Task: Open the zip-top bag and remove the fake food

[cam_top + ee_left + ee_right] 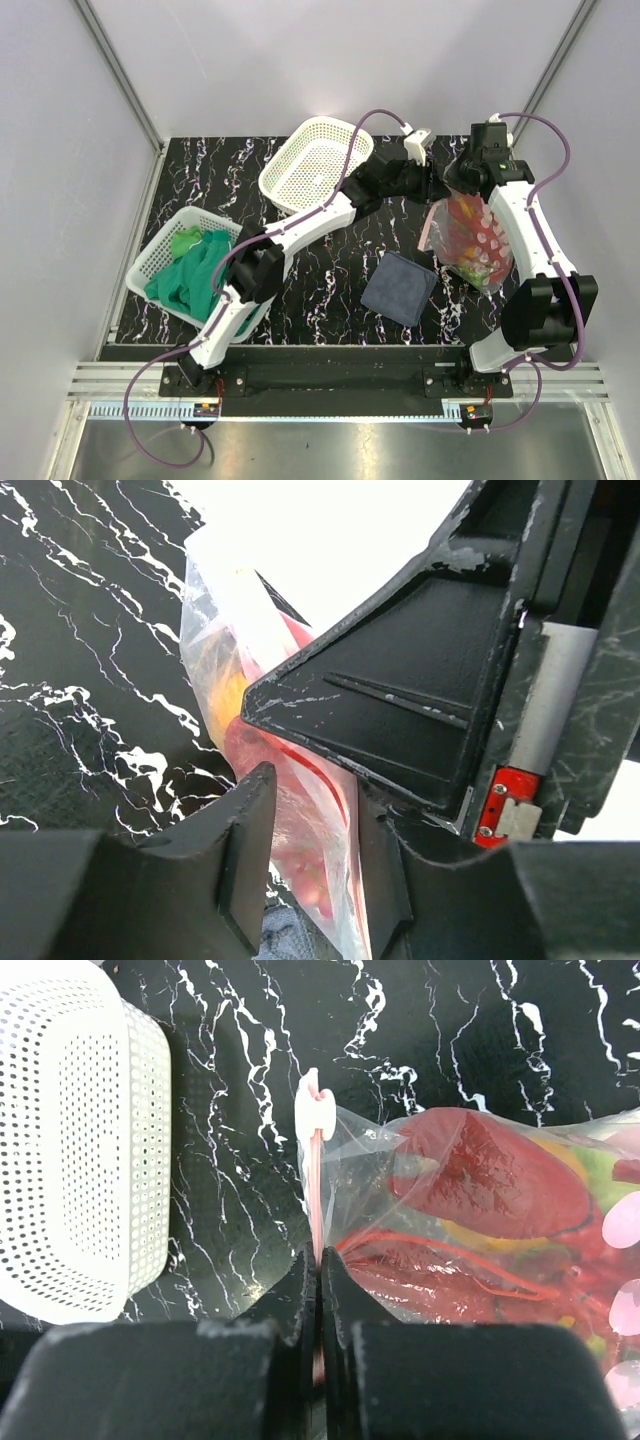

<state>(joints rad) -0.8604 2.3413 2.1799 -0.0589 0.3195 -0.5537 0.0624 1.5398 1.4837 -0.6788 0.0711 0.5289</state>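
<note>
The right hand (pixel 319 1260) is pinched tight on the pink zip strip (pixel 317 1190) of the zip-top bag (pixel 365 1150), with the white slider (pixel 313 1110) just beyond its fingertips. Crinkly clear film billows to this hand's right, glossy red fake food (pixel 480 1170) inside. The left hand (pixel 312 792) stands parted around the film. A perforated white basket (pixel 80 1150) lies to the right hand's left, across bare marbled counter (pixel 230 1160).

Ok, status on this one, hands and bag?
Right hand shut on zip-top bag at its strip. Left hand open, straddling bag. Fake food inside. Nothing blocking.
</note>
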